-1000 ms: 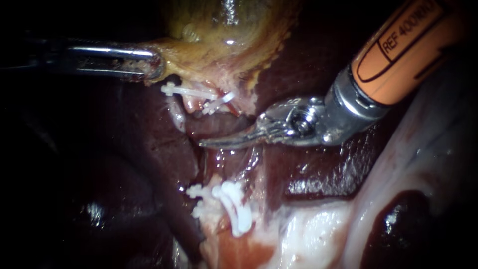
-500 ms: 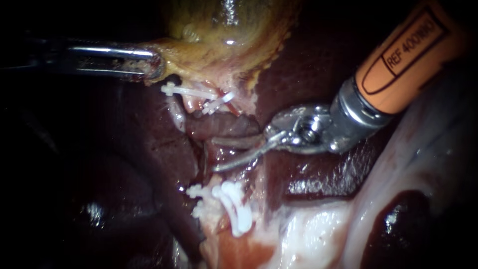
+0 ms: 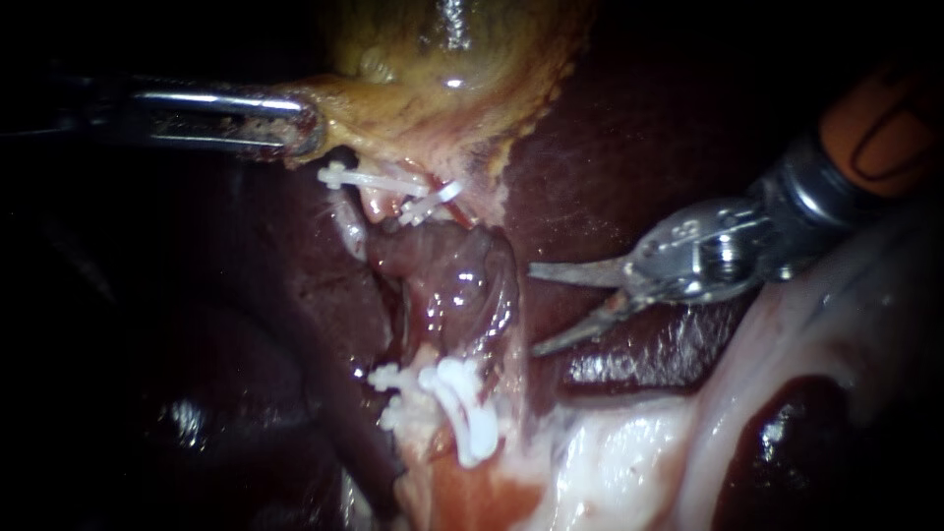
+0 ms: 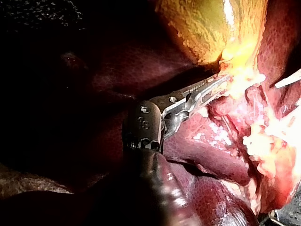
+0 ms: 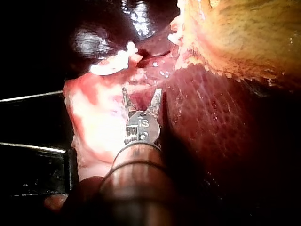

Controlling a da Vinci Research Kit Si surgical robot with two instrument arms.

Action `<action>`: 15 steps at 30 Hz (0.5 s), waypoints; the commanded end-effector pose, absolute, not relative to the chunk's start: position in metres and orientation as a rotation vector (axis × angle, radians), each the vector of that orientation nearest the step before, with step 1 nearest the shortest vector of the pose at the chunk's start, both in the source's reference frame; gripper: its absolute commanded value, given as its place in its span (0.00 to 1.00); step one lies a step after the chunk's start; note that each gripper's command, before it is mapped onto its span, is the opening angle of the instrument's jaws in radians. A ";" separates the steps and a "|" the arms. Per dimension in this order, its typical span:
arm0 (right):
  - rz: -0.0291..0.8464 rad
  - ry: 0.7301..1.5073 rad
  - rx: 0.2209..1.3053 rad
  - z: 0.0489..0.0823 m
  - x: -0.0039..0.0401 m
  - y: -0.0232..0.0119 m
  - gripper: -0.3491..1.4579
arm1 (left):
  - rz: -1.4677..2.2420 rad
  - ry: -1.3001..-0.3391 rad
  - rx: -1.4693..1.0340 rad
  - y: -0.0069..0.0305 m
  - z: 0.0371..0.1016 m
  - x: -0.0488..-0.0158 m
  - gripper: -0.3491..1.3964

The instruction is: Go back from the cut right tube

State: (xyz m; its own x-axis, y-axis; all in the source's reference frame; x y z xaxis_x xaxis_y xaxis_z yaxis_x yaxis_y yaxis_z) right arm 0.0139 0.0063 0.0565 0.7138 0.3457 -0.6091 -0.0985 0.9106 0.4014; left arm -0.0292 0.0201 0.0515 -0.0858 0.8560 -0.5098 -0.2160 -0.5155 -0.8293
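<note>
My right instrument (image 3: 536,307) comes in from the upper right with its two thin blades spread open and nothing between them, a little to the right of the cut tube (image 3: 452,280). In the right wrist view the same blades (image 5: 142,97) stand apart in a V. White clips (image 3: 379,182) sit on the upper stump under the yellow gallbladder (image 3: 442,79), and several white clips (image 3: 457,398) sit on the lower stump. My left instrument (image 3: 300,128) is shut on the gallbladder's lower edge; the left wrist view shows its jaws (image 4: 218,84) gripping that tissue.
Dark red liver (image 3: 610,128) surrounds the site. Pale whitish tissue (image 3: 629,442) lies at the lower right, below my right instrument's shaft (image 3: 885,128).
My right instrument has drawn back to the right, away from the tube, and its blades went from shut to open. The cut tube now shows uncovered. The left instrument has held still.
</note>
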 end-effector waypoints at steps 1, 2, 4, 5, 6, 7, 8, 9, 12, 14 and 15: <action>0.257 0.738 0.345 0.0564 0.0134 0.0063 1.00 | 1.715 -0.739 -1.388 0.0201 0.0517 -0.0293 0.00; 0.259 0.737 0.336 0.0563 0.0129 0.0063 1.00 | 1.715 -0.738 -1.388 0.0201 0.0518 -0.0293 0.00; 0.269 0.732 0.319 0.0561 0.0122 0.0064 1.00 | 1.715 -0.737 -1.388 0.0201 0.0519 -0.0295 0.00; 0.272 0.730 0.314 0.0561 0.0120 0.0065 1.00 | 1.715 -0.736 -1.389 0.0200 0.0520 -0.0295 0.00; 0.276 0.728 0.309 0.0560 0.0118 0.0066 1.00 | 1.716 -0.735 -1.389 0.0200 0.0521 -0.0297 0.00; 0.276 0.727 0.305 0.0559 0.0117 0.0067 1.00 | 1.716 -0.734 -1.389 0.0200 0.0522 -0.0298 0.00; 0.281 0.725 0.304 0.0559 0.0116 0.0067 1.00 | 1.716 -0.732 -1.389 0.0199 0.0525 -0.0300 0.00; 0.281 0.725 0.300 0.0558 0.0116 0.0068 1.00 | 1.717 -0.729 -1.389 0.0199 0.0527 -0.0302 0.00; 0.281 0.725 0.301 0.0557 0.0114 0.0069 1.00 | 1.720 -0.715 -1.389 0.0194 0.0539 -0.0310 0.00; 0.281 0.725 0.301 0.0557 0.0113 0.0069 1.00 | 1.725 -0.718 -1.395 0.0190 0.0550 -0.0319 0.00; 0.281 0.725 0.301 0.0557 0.0113 0.0069 1.00 | 1.729 -0.713 -1.403 0.0189 0.0556 -0.0322 0.00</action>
